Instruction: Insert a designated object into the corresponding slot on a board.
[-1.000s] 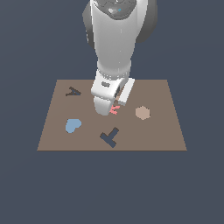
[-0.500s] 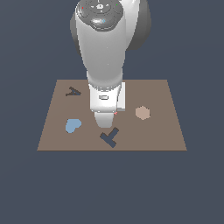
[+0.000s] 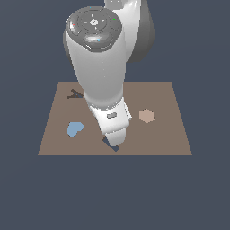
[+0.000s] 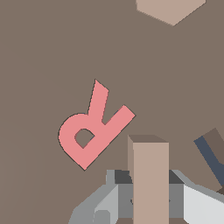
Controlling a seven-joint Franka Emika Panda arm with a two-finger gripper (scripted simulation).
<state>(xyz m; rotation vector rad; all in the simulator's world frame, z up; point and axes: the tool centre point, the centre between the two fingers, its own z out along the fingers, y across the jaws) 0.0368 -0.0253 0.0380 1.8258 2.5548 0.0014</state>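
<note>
In the wrist view, my gripper [image 4: 151, 194] is shut on the tan T-shaped block [image 4: 150, 170], whose stem stands up between the grey fingers [image 4: 105, 205]. The dark navy T-shaped slot [image 4: 211, 158] shows partly at the frame's edge, close beside the block. In the exterior view the gripper [image 3: 115, 137] hangs low over the brown board [image 3: 166, 96] near its front edge. Much of the slot's crossbar peeks out under it. The block is hidden by the hand there.
A pink R [image 4: 94, 127] lies flat on the board near the gripper; the arm hides it in the exterior view. A tan hexagon [image 3: 146, 116] sits to the exterior view's right, a light blue heart [image 3: 74, 128] to its left, and a dark grey A [image 3: 75, 94] at the back left.
The arm has swung forward and down toward the board's front edge. The gripper has moved from over the pink R to over the navy slot, now partly covered.
</note>
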